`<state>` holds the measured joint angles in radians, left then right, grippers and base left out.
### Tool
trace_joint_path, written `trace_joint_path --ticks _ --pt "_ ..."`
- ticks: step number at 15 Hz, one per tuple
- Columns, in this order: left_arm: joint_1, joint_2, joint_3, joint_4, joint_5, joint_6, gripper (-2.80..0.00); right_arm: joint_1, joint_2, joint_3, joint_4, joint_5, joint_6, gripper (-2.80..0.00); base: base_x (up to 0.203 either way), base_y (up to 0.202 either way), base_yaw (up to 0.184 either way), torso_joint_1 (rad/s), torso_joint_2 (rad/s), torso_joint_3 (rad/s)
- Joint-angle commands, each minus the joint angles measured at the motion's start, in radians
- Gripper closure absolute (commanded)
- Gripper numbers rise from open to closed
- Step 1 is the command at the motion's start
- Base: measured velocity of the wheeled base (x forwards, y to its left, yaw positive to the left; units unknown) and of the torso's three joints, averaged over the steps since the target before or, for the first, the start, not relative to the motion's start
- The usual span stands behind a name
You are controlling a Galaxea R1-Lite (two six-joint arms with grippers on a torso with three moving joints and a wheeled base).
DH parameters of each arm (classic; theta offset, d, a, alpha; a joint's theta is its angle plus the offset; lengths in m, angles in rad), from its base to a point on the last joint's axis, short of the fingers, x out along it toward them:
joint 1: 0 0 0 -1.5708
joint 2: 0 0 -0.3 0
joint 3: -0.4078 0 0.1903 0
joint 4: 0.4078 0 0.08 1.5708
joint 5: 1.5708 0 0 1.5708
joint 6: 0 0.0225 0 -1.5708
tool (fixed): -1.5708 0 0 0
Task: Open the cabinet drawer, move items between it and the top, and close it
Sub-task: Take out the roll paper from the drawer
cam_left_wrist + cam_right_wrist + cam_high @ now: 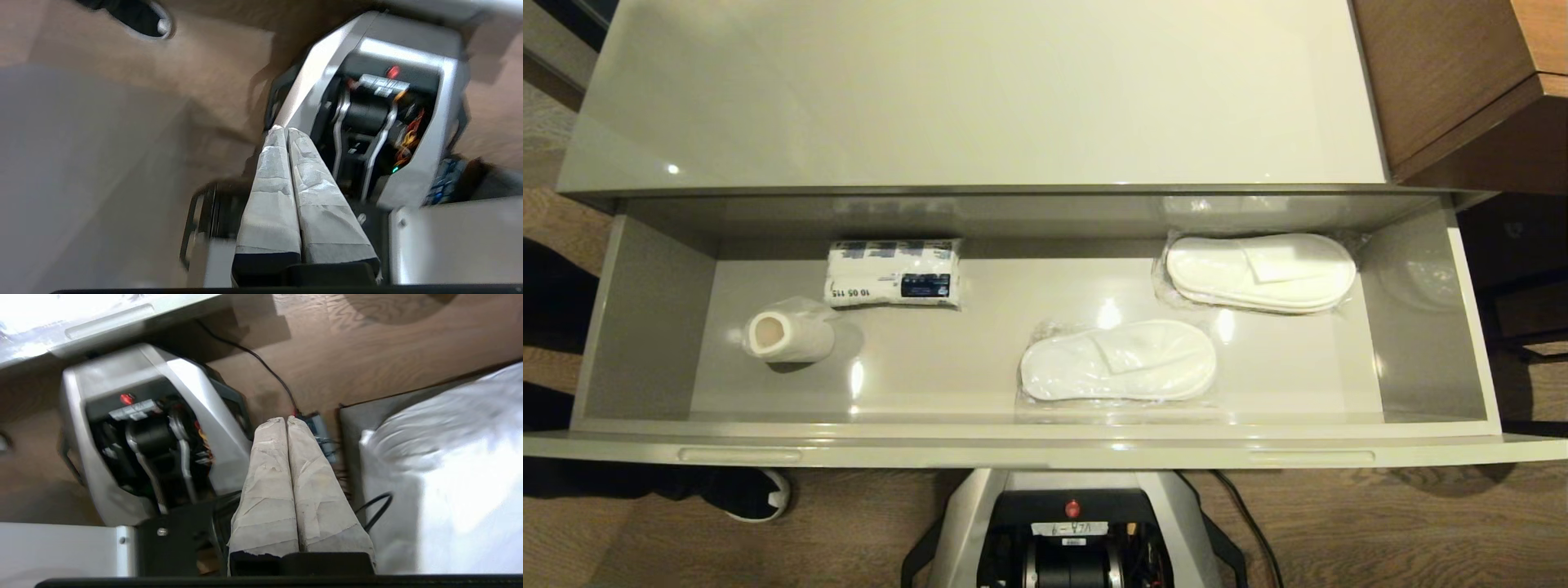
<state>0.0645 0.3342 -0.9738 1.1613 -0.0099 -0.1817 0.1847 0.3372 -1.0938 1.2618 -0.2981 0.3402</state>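
The cabinet drawer (pixel 1045 447) stands pulled out wide below the glossy cream top (pixel 972 90), which is bare. Inside lie two wrapped white slipper pairs, one near the front middle (pixel 1119 361) and one at the back right (pixel 1262 272). A white paper roll (pixel 788 333) lies at the left, with a wrapped white pack (pixel 894 273) with a dark label behind it. Neither arm shows in the head view. My left gripper (pixel 284 130) and right gripper (pixel 286 419) are both shut and empty, hanging over my own base and the floor, short of the drawer.
Brown wooden furniture (pixel 1462 82) adjoins the cabinet on the right. My base (pixel 1074 531) sits under the drawer front, with a black cable (pixel 1241 506) on the wooden floor. A dark shoe (pixel 756 494) lies at the lower left. White bedding (pixel 449 457) lies to my right.
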Motion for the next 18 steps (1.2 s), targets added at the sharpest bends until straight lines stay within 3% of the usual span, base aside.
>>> trace_joint_path --ticks 1,2,6,8,11,15,18 --pt "-0.002 -0.064 0.007 0.004 0.031 -0.002 0.0 -0.002 -0.053 -0.013 0.025 0.006 0.061 0.0 0.0 0.0 0.0 0.0 0.0 0.0" --pt "-0.022 -0.068 0.001 0.003 0.07 0.002 0.0 -0.002 -0.053 -0.022 0.03 0.011 0.06 0.0 0.0 0.0 0.0 0.0 0.0 0.0" --pt "-0.057 -0.153 0.086 0.017 0.076 0.014 0.0 -0.006 -0.054 -0.052 0.12 0.147 0.071 0.0 0.0 0.0 0.0 0.0 0.0 0.0" --pt "-0.057 -0.193 0.118 0.024 0.085 0.028 0.0 -0.098 -0.055 -0.066 0.126 0.231 0.055 0.0 0.0 0.0 0.0 0.0 0.0 0.0" --pt "-0.059 -0.255 0.173 0.031 0.086 0.082 0.0 -0.199 -0.148 0.008 0.094 0.385 -0.123 0.0 0.0 0.0 0.0 0.0 0.0 0.0" --pt "-0.06 -0.333 0.244 0.026 0.09 0.134 0.0 -0.195 -0.296 0.327 -0.062 0.222 -0.248 0.0 0.0 0.0 0.0 0.0 0.0 0.0" --pt "-0.06 -0.333 0.248 0.026 0.096 0.131 0.0 -0.194 -0.31 0.376 -0.101 0.192 -0.253 0.0 0.0 0.0 0.0 0.0 0.0 0.0"
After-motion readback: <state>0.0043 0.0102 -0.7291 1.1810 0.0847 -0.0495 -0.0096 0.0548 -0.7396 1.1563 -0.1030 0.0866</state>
